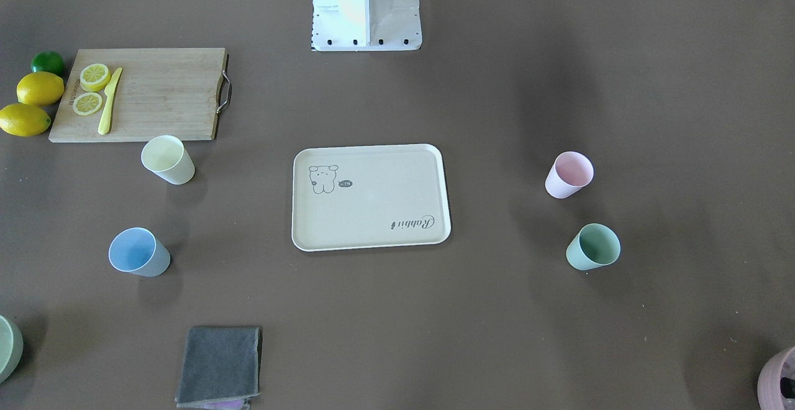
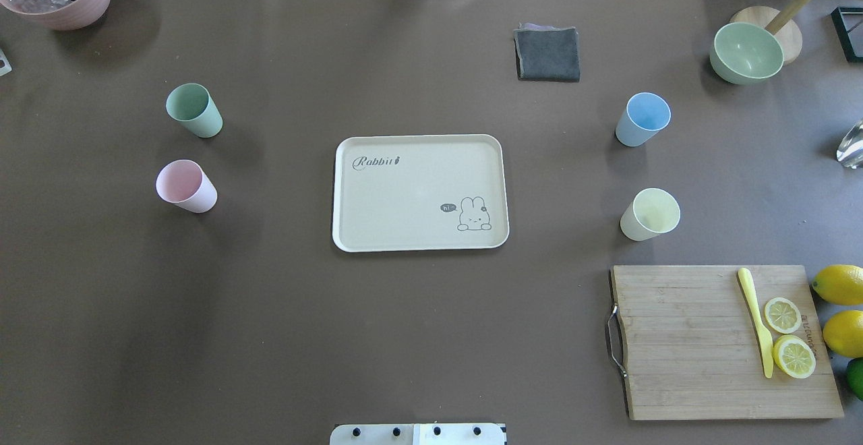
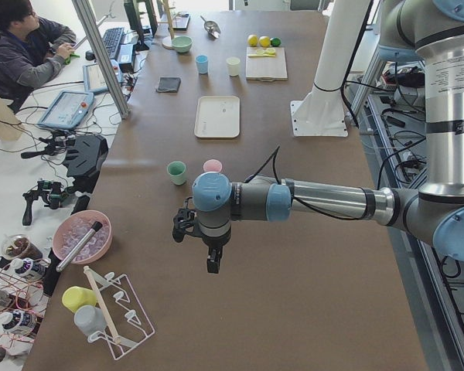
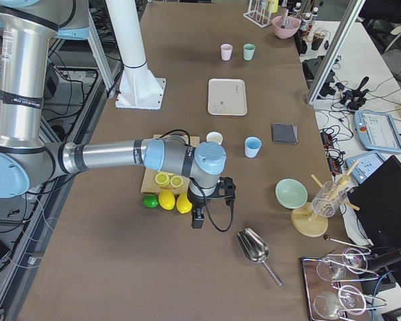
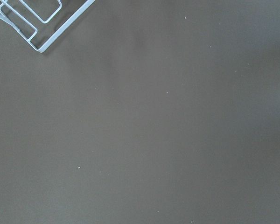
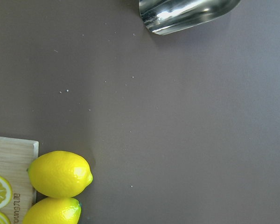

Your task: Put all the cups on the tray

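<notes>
midway between the left jaws and right jaws, well apart from both, lies the cream round-cornered tray (image 2: 418, 182) with rabbit drawing; pink cup (image 2: 185, 185), green cup (image 2: 194, 109), blue cup (image 2: 642, 118), yellow cup (image 2: 649, 214) stand off it. only side views show the jaws; whether they gape i cannot tell.

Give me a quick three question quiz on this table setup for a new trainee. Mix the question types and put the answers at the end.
1. True or false: the tray has nothing on it.
2. What colour is the cup nearest the wooden cutting board? A) blue B) pale yellow C) pink
3. Fill in: ___ cups stand on the table, off the tray.
Key: 1 true; 2 B; 3 four.
</notes>
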